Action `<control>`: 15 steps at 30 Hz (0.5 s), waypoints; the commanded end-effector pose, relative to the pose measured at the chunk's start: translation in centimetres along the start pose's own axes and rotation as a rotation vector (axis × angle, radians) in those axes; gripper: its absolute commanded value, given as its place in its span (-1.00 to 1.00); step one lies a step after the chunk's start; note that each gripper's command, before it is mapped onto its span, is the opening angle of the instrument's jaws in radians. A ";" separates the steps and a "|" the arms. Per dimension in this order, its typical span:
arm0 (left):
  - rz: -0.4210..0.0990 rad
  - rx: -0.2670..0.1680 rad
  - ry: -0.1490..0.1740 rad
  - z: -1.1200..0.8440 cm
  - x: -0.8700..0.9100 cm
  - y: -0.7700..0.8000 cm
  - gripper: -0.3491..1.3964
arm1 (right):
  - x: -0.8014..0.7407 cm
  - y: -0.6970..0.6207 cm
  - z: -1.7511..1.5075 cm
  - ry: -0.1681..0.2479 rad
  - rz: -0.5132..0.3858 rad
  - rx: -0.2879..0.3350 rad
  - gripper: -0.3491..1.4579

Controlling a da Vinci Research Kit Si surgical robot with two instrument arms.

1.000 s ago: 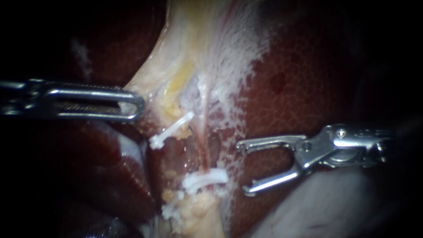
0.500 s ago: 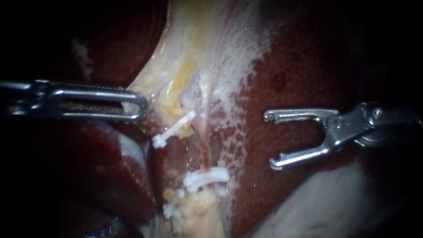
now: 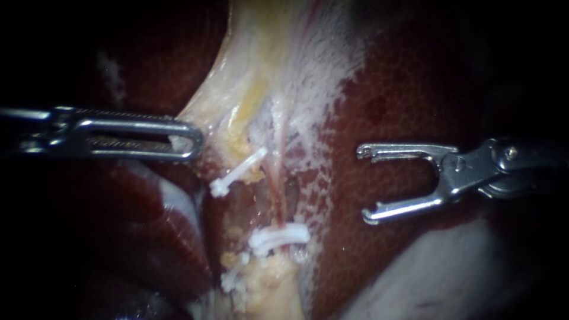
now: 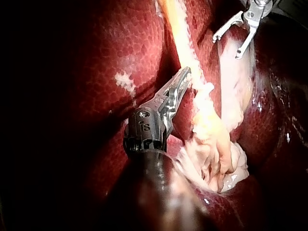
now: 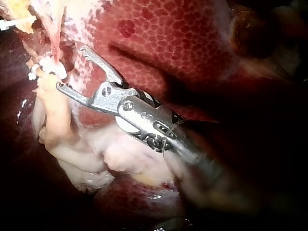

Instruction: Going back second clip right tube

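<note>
Evidently the clipping on the pink tube (image 3: 276, 189) is finished, and the step in hand is judged to be the retreat. The right instrument (image 3: 364, 185) sits over bare liver (image 3: 403, 89), well apart from the tubes. Its jaws are spread wide w/ nothing between them, so no clip is loaded.

The left instrument (image 3: 178, 139) comes in level from the opposite side. Its jaws are closed together on the edge of the pale tissue (image 3: 249, 71), prob. pulling that sheet sideways so the tube & clips lie exposed to the endoscope.

Task's thing, the lower clip (image 3: 278, 237), is white and slightly bowed. It lies crosswise on the pink tube near its lower end, just above a yellowish fat lump (image 3: 267, 290). It reads as two white bars lying close together; whether that is one clip or two side by side can't be told.

An upper clip (image 3: 237, 173) slants across the strand beside the pink tube, w/ a knobbed end toward the left instrument. A third white piece (image 3: 232, 280) lies lower, beside the fat lump.

Seating of the lower clip looks square across the tube, though closure on the far side is hidden.
</note>
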State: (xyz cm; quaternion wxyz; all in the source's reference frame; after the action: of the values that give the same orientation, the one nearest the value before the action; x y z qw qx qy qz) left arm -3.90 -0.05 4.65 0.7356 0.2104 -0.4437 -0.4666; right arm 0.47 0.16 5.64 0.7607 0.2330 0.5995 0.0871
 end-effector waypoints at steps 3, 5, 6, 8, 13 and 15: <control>-0.005 0.009 0.010 0.09 0.05 0.08 -1.00 | -0.01 -0.01 0.01 0.000 0.000 0.001 0.05; -0.002 0.012 0.018 0.16 0.08 0.11 -1.00 | -0.01 -0.01 0.01 0.000 0.000 0.004 0.05; -0.001 0.015 0.022 0.20 0.09 0.12 -1.00 | -0.01 -0.01 0.01 0.000 0.000 0.007 0.05; 0.002 0.022 0.031 0.29 0.13 0.14 -1.00 | -0.01 -0.01 0.00 0.000 0.000 0.008 0.05; 0.002 0.030 0.046 0.47 0.21 0.14 -1.00 | -0.01 -0.02 -0.01 0.000 -0.001 0.011 0.05; 0.004 0.029 0.052 0.52 0.23 0.15 -1.00 | -0.01 -0.02 -0.01 0.000 -0.001 0.014 0.05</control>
State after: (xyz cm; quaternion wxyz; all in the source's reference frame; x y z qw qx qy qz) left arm -4.24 -0.13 5.16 0.7451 0.2327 -0.4310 -0.4527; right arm 0.46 0.14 5.64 0.7589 0.2383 0.6004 0.0825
